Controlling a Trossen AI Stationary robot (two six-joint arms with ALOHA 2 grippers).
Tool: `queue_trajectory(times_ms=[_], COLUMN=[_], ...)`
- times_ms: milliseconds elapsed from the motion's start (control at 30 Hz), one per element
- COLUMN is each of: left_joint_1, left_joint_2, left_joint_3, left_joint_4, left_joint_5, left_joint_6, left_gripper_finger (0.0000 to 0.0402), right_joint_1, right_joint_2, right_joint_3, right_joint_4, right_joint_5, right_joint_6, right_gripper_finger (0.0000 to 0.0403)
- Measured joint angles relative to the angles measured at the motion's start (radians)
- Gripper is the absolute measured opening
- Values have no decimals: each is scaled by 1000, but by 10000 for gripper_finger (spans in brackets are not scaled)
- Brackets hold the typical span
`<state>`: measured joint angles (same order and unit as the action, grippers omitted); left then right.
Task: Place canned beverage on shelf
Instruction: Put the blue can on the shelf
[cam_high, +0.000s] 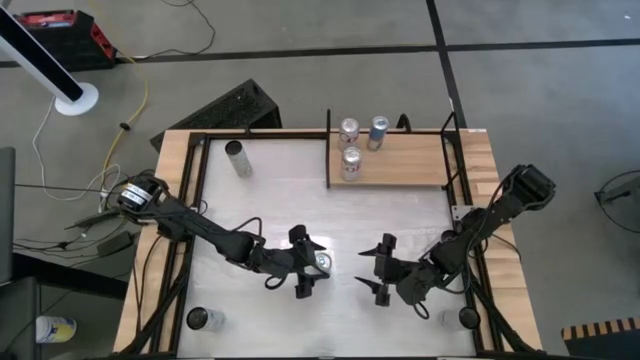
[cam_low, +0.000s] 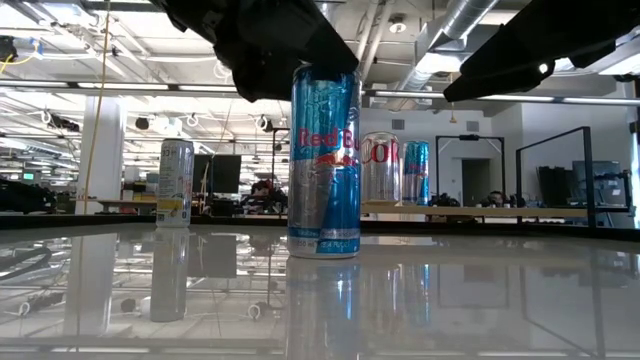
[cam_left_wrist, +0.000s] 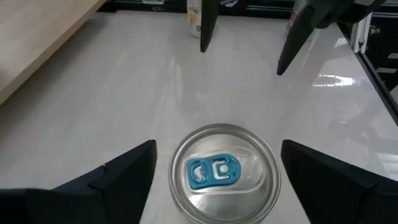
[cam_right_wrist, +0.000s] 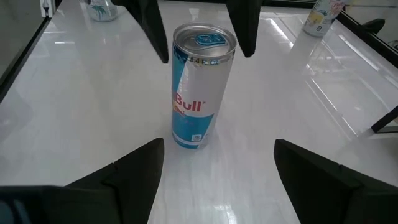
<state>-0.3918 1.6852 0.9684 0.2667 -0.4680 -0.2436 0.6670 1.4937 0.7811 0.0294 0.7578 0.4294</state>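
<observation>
glossy metal can, wooden shelf

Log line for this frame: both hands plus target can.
left hand: open, straddling Red Bull can, no grip | right hand: open, beside can, idle | can: upright on table | shelf: three cans

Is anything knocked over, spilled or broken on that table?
Nothing stands out. The Red Bull can stands upright between the left claw fingers, three cans stand on the shelf, the rest stand upright on the table, and no spill shows.
</observation>
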Motion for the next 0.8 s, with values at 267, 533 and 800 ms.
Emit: queue_trajectory(times_ms=[267,533,800], left_joint_1=[23,29,50], left_joint_2=[-6,-7,-7], left_joint_3=[0,1,1], left_joint_4=[-48,-54,-50], left_joint_5=[52,65,88], left_joint_6=[-26,-25,-30], left_gripper_finger=[224,221,221], right_joint_1=[0,0,0], right_joint_2=[0,0,0], right_joint_3=[0,-1,-1], right_joint_4=[5,10,-6], right_joint_5=[0,0,0], right_joint_6=[16,16,16], right_gripper_finger=[327,327,327])
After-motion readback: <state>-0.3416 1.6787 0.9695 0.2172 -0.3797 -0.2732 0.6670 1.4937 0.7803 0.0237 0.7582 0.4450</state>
